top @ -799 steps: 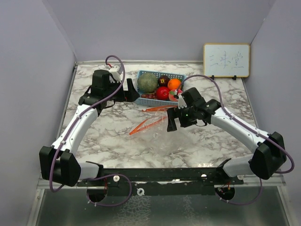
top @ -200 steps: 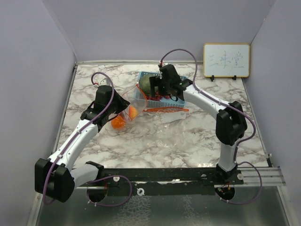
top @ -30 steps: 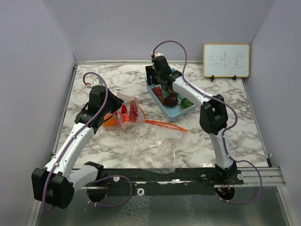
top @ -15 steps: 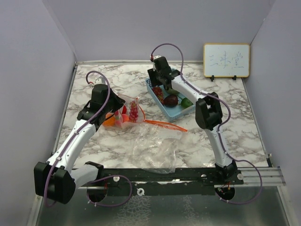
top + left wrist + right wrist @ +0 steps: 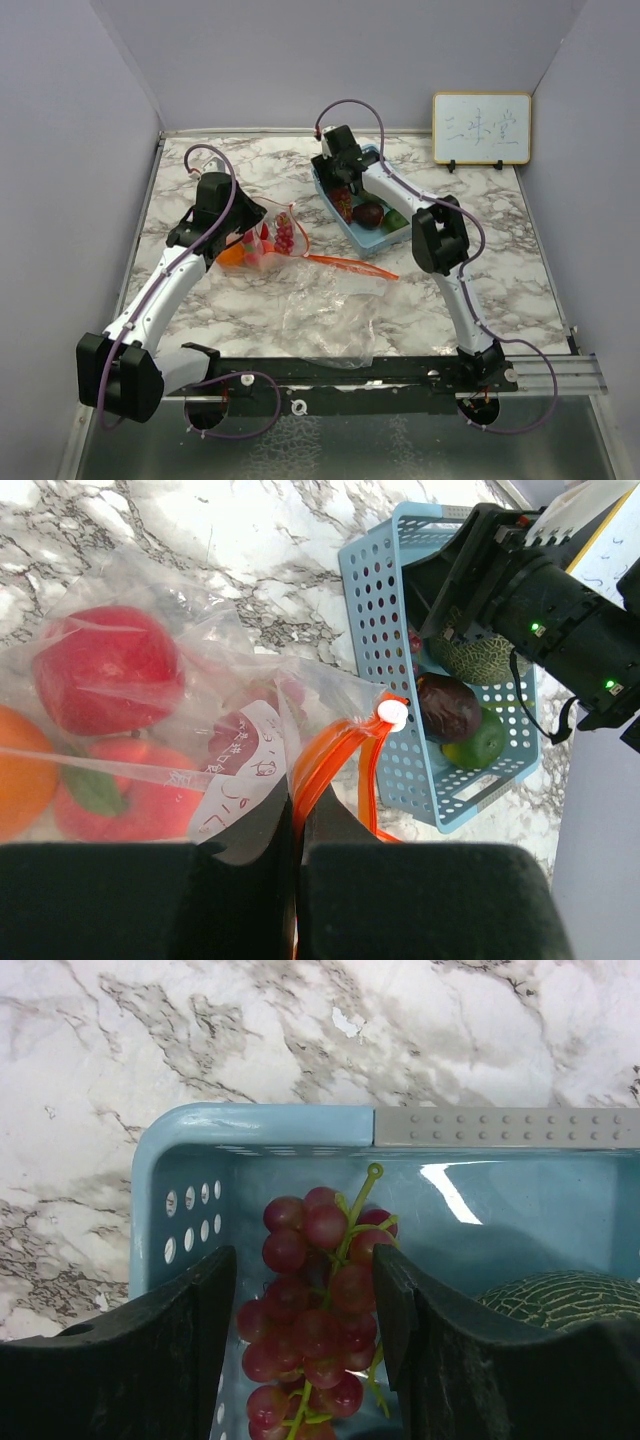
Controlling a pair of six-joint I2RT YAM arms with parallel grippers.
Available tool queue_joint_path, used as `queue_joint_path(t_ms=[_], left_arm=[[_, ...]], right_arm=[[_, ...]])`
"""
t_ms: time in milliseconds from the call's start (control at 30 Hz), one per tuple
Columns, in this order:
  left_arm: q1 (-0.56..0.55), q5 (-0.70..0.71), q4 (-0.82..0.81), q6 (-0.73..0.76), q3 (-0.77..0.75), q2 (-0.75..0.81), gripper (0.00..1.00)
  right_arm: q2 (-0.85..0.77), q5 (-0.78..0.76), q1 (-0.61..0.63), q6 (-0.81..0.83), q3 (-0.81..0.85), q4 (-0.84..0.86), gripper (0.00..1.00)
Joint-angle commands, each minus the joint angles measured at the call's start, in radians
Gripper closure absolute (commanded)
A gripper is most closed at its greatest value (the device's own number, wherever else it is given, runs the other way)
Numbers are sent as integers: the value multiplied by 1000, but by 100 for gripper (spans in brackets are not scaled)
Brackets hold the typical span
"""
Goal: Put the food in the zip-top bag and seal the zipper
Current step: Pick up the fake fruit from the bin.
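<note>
The left gripper [image 5: 297, 830] is pinched tight on the orange zipper [image 5: 335, 750] at the edge of the zip-top bag [image 5: 150, 590]. The bag lies on the desk [image 5: 470, 270] just beside the basket [image 5: 250, 1125]. Inside the bag I can see a red apple [image 5: 105, 670], an orange [image 5: 20, 780] and one more red fruit.

The right gripper [image 5: 305, 1290] is over the basket. Its fingers are apart, one on each side of the red grapes [image 5: 300, 1345]. I cannot tell if they touch the grapes. The melon [image 5: 560, 1300], the dark purple fruit [image 5: 448, 706] and the green fruit [image 5: 480, 742] are in the basket too.

I think part of the job is done. Those four foods have to go in the bag, and then the zipper must be closed.
</note>
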State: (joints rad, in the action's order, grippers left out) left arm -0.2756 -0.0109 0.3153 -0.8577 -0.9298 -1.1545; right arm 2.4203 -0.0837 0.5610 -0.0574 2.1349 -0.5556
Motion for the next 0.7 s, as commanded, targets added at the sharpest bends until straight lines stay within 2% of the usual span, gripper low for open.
queue_joint_path(t_ms=[0, 200, 433, 533, 667], left_arm=[[9, -14, -19, 20, -51, -15, 100], [10, -13, -15, 22, -54, -19, 100], [10, -11, -11, 30, -64, -23, 100], [13, -3, 0, 35, -66, -18, 100], [15, -3, -3, 34, -63, -16, 100]], right_arm=[[106, 41, -6, 22, -7, -163, 42], [143, -114, -9, 26, 19, -226, 42], [181, -94, -18, 31, 60, -264, 44], [188, -101, -18, 32, 36, -262, 56], [178, -116, -25, 39, 48, -258, 81]])
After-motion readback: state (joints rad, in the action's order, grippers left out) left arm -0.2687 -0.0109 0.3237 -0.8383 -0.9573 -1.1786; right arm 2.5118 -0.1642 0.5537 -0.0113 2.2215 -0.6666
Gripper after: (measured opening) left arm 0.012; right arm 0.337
